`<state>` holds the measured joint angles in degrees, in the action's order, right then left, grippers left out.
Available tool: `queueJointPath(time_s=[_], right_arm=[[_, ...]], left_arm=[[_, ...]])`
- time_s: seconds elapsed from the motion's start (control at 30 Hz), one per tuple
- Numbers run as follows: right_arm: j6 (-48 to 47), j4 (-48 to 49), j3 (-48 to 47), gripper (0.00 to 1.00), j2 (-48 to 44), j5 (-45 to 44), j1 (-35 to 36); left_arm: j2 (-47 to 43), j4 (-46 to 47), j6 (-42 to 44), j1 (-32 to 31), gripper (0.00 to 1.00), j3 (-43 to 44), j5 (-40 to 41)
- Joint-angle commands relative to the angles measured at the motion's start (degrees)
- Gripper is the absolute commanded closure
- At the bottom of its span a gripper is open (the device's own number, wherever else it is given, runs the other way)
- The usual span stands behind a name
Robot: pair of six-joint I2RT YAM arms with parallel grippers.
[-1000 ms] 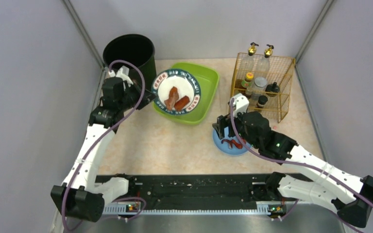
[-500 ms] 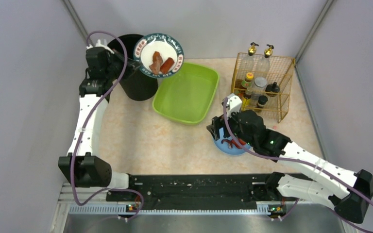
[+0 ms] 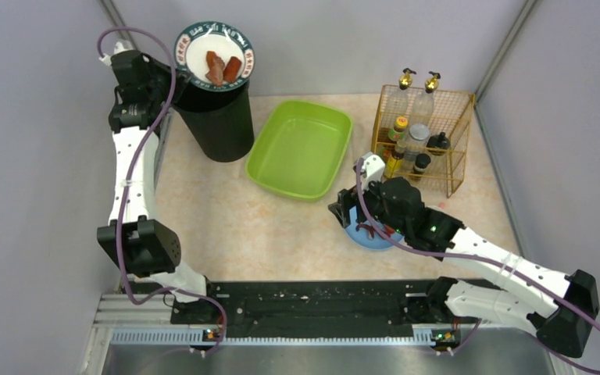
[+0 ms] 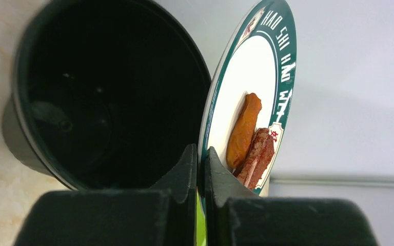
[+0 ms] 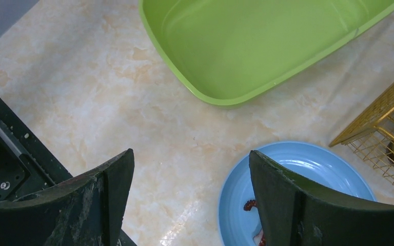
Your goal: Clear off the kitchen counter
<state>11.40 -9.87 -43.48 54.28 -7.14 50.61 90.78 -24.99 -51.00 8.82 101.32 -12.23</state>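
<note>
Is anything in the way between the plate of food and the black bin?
No, nothing visible is. The left pincer holds the plate by its rim right above the black bin, and the bin's mouth is open beneath it.

We see three plain walls of pale grey-lilac closing the space in: a back wall [image 3: 320, 39], a left wall [image 3: 31, 156] and a right wall [image 3: 570, 117]. Slim metal posts [image 3: 119, 22] run up the two rear corners where the walls meet. Between the walls lies the kitchen counter [image 3: 242, 226], a beige-pink marbled top. Along its near edge runs a black rail strip [image 3: 320, 301], and below that a band of brushed grey metal [image 3: 320, 361]. The light is soft and even, and shadows are faint.
</note>
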Motion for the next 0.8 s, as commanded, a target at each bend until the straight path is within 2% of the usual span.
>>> queueJointPath(time_s=[0.0, 0.3, 0.77], right_arm=[[0.23, 2.67, 0.29, 0.19, 0.24, 0.88, 0.58], [0.11, 2.60, 0.42, 0.19, -0.36, 0.67, 0.60], [0.15, 3.01, 0.76, 0.19, -0.76, 1.31, 0.56]], left_arm=[[0.61, 3.40, 0.70, 2.14, 1.00, 7.11, 4.62], [3.21, -0.03, 5.41, 4.75, 1.00, 13.07, 10.03], [-0.98, 4.05, 9.52, 3.98, 1.00, 4.76, 18.67]])
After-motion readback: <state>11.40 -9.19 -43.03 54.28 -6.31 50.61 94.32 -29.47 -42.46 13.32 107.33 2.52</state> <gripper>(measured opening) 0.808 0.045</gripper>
